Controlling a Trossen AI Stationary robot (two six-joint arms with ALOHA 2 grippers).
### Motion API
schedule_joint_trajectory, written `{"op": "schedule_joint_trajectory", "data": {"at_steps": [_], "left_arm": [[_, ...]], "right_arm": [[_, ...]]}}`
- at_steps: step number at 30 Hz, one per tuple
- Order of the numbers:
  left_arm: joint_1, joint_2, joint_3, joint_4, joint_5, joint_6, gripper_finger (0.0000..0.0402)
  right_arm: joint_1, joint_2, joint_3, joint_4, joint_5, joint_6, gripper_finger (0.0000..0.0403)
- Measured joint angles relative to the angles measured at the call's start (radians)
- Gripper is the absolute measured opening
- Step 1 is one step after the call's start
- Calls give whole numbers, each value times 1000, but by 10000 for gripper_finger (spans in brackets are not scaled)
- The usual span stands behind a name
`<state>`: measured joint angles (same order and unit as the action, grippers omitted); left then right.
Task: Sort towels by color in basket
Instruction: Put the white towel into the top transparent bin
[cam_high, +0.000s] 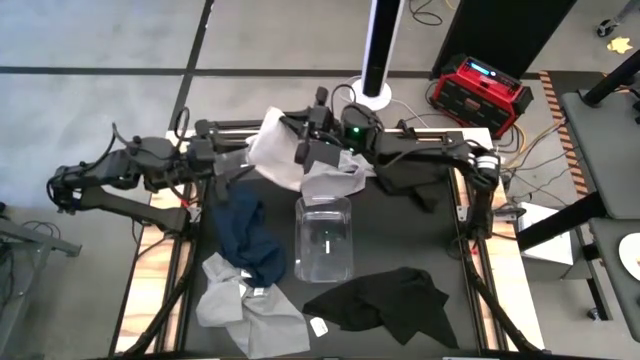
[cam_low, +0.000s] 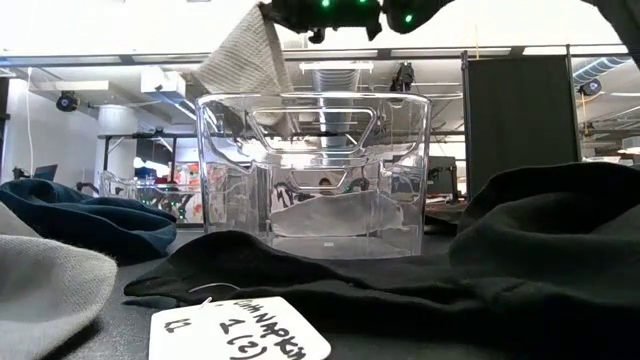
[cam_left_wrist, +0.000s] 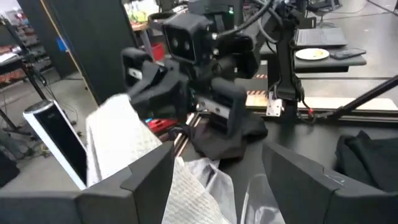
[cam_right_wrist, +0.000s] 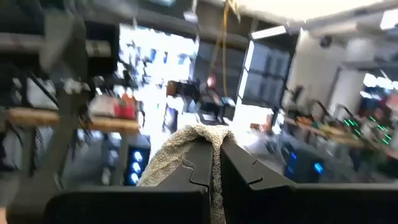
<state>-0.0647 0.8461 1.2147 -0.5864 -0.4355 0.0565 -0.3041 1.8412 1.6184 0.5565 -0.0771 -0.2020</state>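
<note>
The right pincer is up off the worktop near its far edge, fingers closed on a light grey towel that hangs from them beside the far end of the clear basket. The left pincer is close by at that same towel, fingers spread apart, holding nothing I can see. The basket sits mid-worktop with another light towel lying just beyond its far end. A navy towel lies left of the basket, grey towels at the near left corner, a black towel toward the near edge, and another black one at the far right.
</note>
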Motion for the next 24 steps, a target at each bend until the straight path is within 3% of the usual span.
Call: {"op": "schedule_joint_trajectory", "data": {"at_steps": [3,14,24], "left_arm": [[0,-25,-27,-8,0,-22,228],[0,-129,-52,13,0,-14,228],[0,-159,-77,12,1,-17,228]], "right_arm": [[-24,34,0,120,-58,41,8],[-74,199,23,344,-53,138,8],[-72,402,329,369,-134,216,8]]}}
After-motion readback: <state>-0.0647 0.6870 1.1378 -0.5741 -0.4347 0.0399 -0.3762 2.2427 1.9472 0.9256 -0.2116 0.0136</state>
